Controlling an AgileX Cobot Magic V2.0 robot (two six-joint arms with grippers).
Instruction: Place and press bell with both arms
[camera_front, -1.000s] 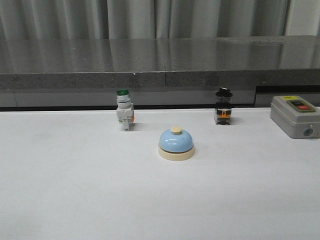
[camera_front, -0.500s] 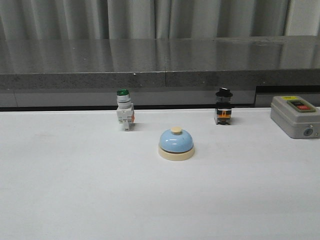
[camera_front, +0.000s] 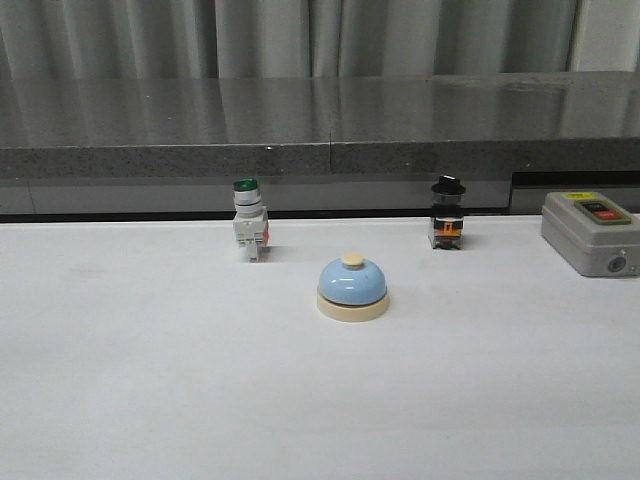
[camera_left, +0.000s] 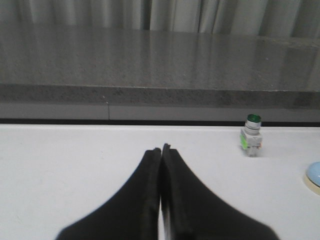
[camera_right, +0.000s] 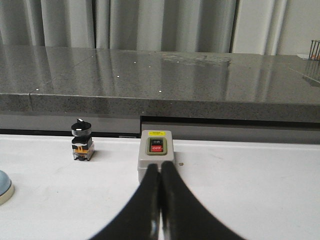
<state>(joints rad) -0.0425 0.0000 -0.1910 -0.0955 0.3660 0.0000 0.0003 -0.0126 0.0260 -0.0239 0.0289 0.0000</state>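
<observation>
Both black grippers, left and right, sit closed and empty, well apart from the light-blue domed, cream-based bell mid-table. Closed fingers risk nudging it aside instead of grasping.

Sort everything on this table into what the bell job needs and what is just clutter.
Needed:
- light-blue domed call bell with cream base
- left end effector, shut
- right end effector, shut

Clutter:
- green-capped white switch
- black-capped switch
- grey on/off switch box
</observation>
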